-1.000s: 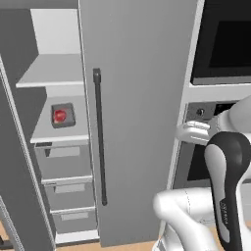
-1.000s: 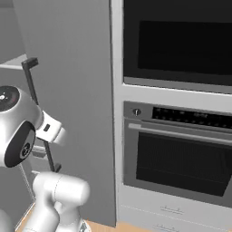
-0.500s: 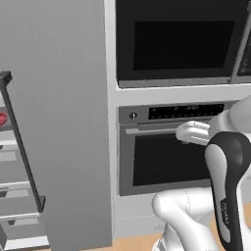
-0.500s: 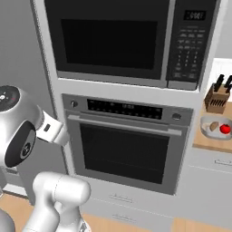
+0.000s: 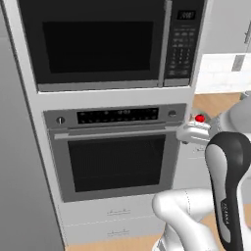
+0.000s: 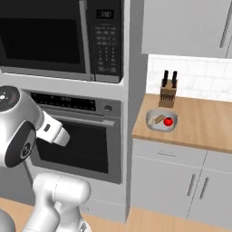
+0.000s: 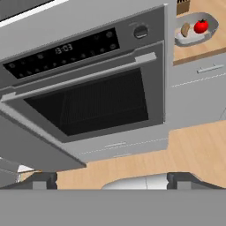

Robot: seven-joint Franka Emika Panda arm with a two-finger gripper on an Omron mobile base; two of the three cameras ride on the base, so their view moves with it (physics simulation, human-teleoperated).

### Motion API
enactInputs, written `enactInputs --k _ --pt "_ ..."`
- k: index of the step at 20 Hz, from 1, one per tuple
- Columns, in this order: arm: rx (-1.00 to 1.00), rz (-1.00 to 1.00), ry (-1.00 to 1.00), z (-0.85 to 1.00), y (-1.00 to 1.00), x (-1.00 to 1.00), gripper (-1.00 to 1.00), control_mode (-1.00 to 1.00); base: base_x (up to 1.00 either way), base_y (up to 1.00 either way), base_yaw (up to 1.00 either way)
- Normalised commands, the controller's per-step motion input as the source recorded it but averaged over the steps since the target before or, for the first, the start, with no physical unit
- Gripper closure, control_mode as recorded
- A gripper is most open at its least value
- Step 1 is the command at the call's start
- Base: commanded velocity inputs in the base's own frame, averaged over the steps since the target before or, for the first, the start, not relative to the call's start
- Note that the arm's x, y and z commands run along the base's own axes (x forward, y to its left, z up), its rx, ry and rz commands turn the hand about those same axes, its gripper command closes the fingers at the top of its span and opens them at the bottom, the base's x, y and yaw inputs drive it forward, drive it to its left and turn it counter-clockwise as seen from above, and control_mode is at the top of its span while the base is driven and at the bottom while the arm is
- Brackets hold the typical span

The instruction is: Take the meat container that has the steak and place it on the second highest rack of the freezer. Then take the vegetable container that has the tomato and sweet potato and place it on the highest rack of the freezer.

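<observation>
Resting on the light wooden counter (image 6: 199, 122) right of the built-in steel oven (image 6: 81, 136), the clear shallow vegetable container (image 6: 161, 121) holds a red tomato (image 6: 168, 121) and a tan sweet potato (image 6: 158, 119), just in front of a wooden knife block (image 6: 167, 93). A black microwave (image 5: 108, 41) sits above the oven. Spread wide and holding nothing, the two-finger gripper (image 7: 112, 180) hovers near the oven front, well apart from the container.
</observation>
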Motion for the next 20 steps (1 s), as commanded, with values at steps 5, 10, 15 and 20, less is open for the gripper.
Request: enactInputs --k 5,10,15,20 --pt "0.00 0.00 0.00 0.00 0.00 0.00 -1.00 1.00 0.36 -1.00 0.00" --pt "0.00 0.00 0.00 0.00 0.00 0.00 -1.00 1.00 0.24 -0.96 0.00" --pt "0.00 0.00 0.00 0.00 0.00 0.00 -1.00 1.00 0.07 -0.80 0.01" --pt "0.00 0.00 0.00 0.00 0.00 0.00 -1.00 1.00 0.43 -0.50 0.00"
